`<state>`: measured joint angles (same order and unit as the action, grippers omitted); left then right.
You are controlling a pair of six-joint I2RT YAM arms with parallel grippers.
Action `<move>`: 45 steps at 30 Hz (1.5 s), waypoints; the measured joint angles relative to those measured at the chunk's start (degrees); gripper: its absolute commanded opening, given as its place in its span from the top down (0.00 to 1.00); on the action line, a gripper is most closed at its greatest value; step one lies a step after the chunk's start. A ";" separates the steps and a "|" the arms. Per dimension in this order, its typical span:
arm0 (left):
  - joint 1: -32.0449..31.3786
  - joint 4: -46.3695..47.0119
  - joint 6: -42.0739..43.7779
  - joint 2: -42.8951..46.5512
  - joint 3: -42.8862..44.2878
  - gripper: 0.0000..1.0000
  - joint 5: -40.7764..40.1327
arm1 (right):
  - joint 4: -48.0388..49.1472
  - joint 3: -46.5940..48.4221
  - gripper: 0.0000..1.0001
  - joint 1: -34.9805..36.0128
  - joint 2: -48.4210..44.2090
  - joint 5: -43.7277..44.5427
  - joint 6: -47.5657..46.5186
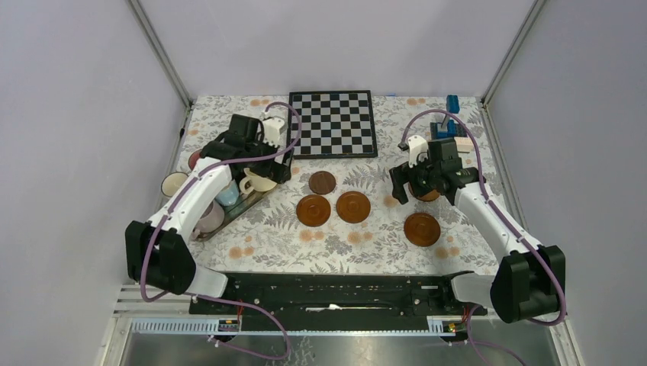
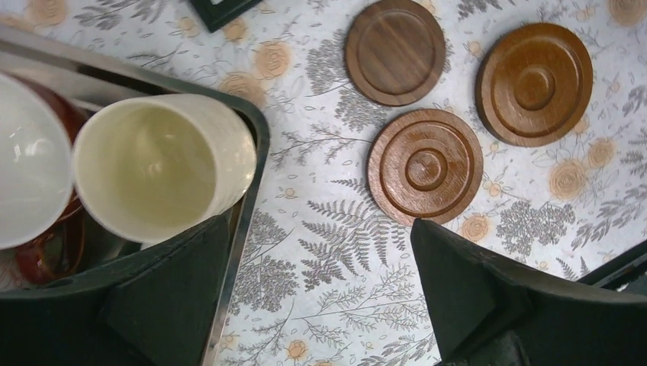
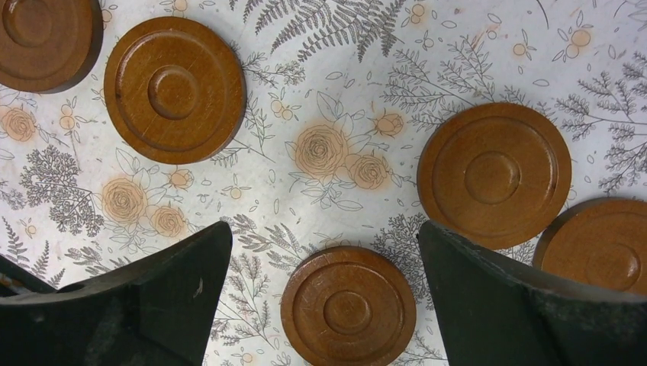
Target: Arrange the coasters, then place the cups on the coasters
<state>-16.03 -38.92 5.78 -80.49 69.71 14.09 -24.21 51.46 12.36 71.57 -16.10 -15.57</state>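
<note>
Since both pairs of jaws stand spread wide with nothing between them, neither arm holds anything. The left gripper hangs over the corner of a rectangular metal tray. A cream-yellow ceramic mug stands upright inside that corner, just ahead of one finger, with a white mug beside it further left. Ahead and to the right of this gripper, three round wooden discs lie on the floral tablecloth: a ringed reddish-brown coaster nearest, a smaller darker coaster beyond it, and a lighter brown coaster furthest right. The right gripper hovers above the cloth. One grooved coaster lies under the gap between its fingers, a second coaster ahead to the left, and a third coaster just ahead of the right-hand finger.
</note>
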 measured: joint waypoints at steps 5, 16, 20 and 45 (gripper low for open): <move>-5.05 -0.11 3.45 -3.45 0.61 0.01 0.17 | -3.89 3.23 0.00 -0.31 2.16 0.13 -3.21; -20.72 4.98 7.82 -15.67 2.82 0.14 -0.15 | -8.79 9.42 0.00 -14.75 12.76 0.07 -8.11; -24.63 9.18 7.85 -20.24 4.63 0.21 -0.11 | -9.18 9.64 0.04 -19.96 14.38 0.46 -10.03; -29.55 21.66 11.76 -42.84 20.35 0.57 -4.55 | -4.98 9.64 0.21 -17.92 21.24 0.13 -11.02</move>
<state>-45.58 -17.26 17.54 -123.33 90.06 9.54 -29.19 61.10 -5.56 92.82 -15.97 -26.59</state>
